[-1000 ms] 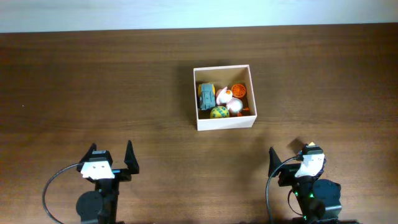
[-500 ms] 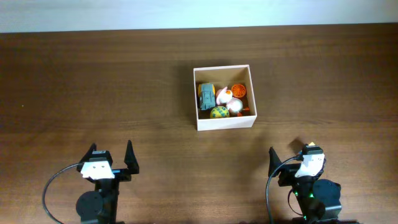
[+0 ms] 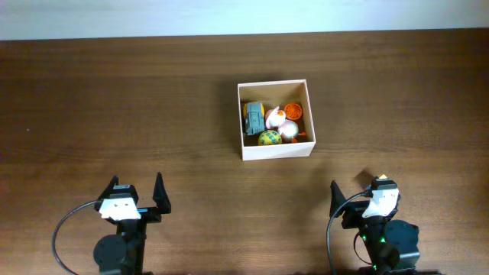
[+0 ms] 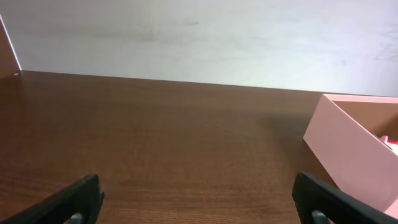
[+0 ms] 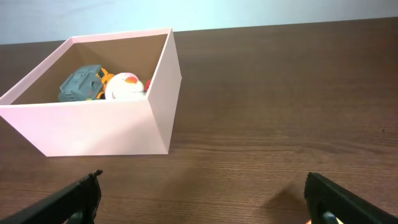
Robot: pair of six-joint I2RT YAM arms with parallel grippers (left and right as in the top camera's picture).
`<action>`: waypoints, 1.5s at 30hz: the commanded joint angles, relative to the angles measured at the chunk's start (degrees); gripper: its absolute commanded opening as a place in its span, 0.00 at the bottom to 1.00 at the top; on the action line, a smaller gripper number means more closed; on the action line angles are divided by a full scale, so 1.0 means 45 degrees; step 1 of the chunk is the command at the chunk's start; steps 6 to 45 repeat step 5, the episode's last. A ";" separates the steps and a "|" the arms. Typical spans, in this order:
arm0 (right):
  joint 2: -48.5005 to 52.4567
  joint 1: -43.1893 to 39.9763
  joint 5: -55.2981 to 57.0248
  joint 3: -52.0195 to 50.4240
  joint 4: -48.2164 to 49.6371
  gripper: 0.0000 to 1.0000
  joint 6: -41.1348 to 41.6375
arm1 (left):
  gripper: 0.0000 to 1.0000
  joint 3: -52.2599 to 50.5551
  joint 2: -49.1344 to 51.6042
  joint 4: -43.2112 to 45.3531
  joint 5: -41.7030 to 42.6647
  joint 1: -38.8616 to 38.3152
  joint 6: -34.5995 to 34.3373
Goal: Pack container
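Note:
The container is a square white-walled box with a tan inside, at the middle of the table. It holds several small toys: a grey vehicle, a white and orange round toy, an orange disc and a yellow-green ball. In the right wrist view the container is ahead to the left, with the grey vehicle inside. In the left wrist view its wall shows at the right edge. My left gripper and right gripper are both open and empty near the front edge.
The dark wooden table stretches all round the container. A pale wall runs behind the table's far edge. Black cables loop beside both arm bases at the front.

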 commanded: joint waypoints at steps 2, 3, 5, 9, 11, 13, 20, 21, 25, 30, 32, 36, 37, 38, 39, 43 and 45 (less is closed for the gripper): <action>-0.0136 -0.0058 -0.0121 -0.0102 0.0029 0.99 0.0000 | 0.99 -0.0097 -0.0112 0.0039 -0.0049 -0.0024 0.0238; -0.0136 -0.0058 -0.0121 -0.0102 0.0029 0.99 0.0000 | 0.99 -0.0097 -0.0112 0.0039 -0.0049 -0.0024 0.0238; -0.0136 -0.0058 -0.0121 -0.0102 0.0029 0.99 0.0000 | 0.99 -0.0097 -0.0112 0.0039 -0.0049 -0.0024 0.0238; -0.0136 -0.0058 -0.0121 -0.0102 0.0029 0.99 0.0000 | 0.99 -0.0097 -0.0112 0.0039 -0.0049 -0.0024 0.0238; -0.0136 -0.0058 -0.0121 -0.0102 0.0029 0.99 0.0000 | 0.99 -0.0097 -0.0112 0.0039 -0.0049 -0.0024 0.0238; -0.0136 -0.0058 -0.0121 -0.0102 0.0029 0.99 0.0000 | 0.99 -0.0097 -0.0112 0.0039 -0.0049 -0.0024 0.0238; -0.0136 -0.0058 -0.0121 -0.0102 0.0029 0.99 0.0000 | 0.99 -0.0097 -0.0112 0.0039 -0.0049 -0.0024 0.0238; -0.0136 -0.0058 -0.0121 -0.0102 0.0029 0.99 0.0000 | 0.99 -0.0097 -0.0112 0.0039 -0.0049 -0.0024 0.0238; -0.0136 -0.0058 -0.0121 -0.0102 0.0029 0.99 0.0000 | 0.99 -0.0097 -0.0112 0.0039 -0.0049 -0.0024 0.0238; -0.0136 -0.0058 -0.0121 -0.0102 0.0029 0.99 0.0000 | 0.99 -0.0097 -0.0112 0.0039 -0.0049 -0.0024 0.0238; -0.0136 -0.0058 -0.0121 -0.0102 0.0029 0.99 0.0000 | 0.99 -0.0097 -0.0112 0.0039 -0.0049 -0.0024 0.0238; -0.0136 -0.0058 -0.0121 -0.0102 0.0029 0.99 0.0000 | 0.99 -0.0097 -0.0112 0.0039 -0.0049 -0.0024 0.0238; -0.0136 -0.0058 -0.0121 -0.0102 0.0029 0.99 0.0000 | 0.99 -0.0097 -0.0112 0.0039 -0.0049 -0.0024 0.0238; -0.0136 -0.0058 -0.0121 -0.0102 0.0029 0.99 0.0000 | 0.99 -0.0097 -0.0112 0.0039 -0.0049 -0.0024 0.0238; -0.0136 -0.0058 -0.0121 -0.0102 0.0029 0.99 0.0000 | 0.99 -0.0097 -0.0112 0.0039 -0.0049 -0.0024 0.0238; -0.0136 -0.0058 -0.0121 -0.0102 0.0029 0.99 0.0000 | 0.99 -0.0097 -0.0112 0.0039 -0.0049 -0.0024 0.0238; -0.0136 -0.0058 -0.0121 -0.0102 0.0029 0.99 0.0000 | 0.99 -0.0097 -0.0112 0.0039 -0.0049 -0.0024 0.0238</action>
